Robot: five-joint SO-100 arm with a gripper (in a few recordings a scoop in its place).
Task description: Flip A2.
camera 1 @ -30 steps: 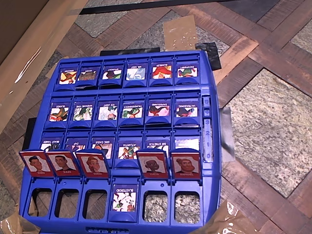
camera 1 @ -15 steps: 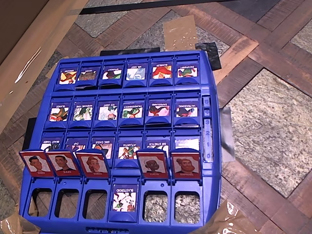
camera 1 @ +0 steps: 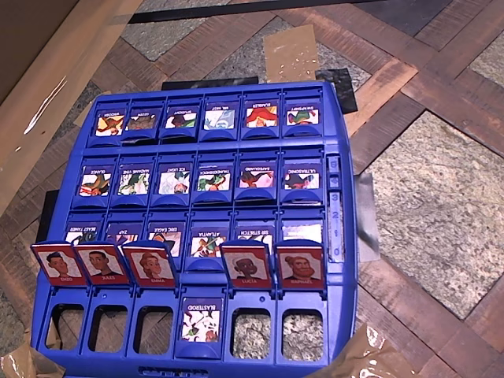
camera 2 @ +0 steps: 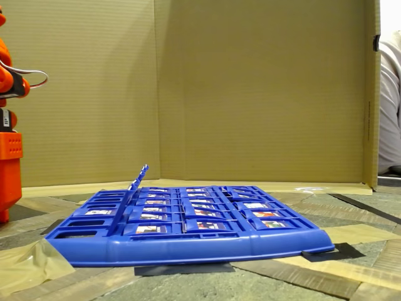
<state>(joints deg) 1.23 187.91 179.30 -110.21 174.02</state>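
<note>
The blue game board (camera 1: pixel 346 236) lies flat on the patterned table, its near edge running off the bottom of the overhead view and its left side close to a cardboard wall (camera 1: pixel 47 87). To the right of the board the table surface (camera 1: pixel 441 197) is open. In the fixed view the board (camera 2: pixel 188 248) sits low with free air above it, the cardboard backdrop (camera 2: pixel 250 88) behind it and a person's sleeve (camera 2: pixel 390 106) at the right edge. A2 (camera 1: pixel 101 264) stands upright in the near row, second from the left in the overhead view, with its red-framed portrait facing up and red tiles close on either side. Further right in the same row, the BLASTEROID tile (camera 1: pixel 201 321) lies flat. In the fixed view the raised row shows edge-on as a tilted blue strip (camera 2: pixel 139 177). The orange arm (camera 2: pixel 9 157) is at the left edge, well apart from the board. I cannot tell how far its gripper is open or whether it holds anything.
</note>
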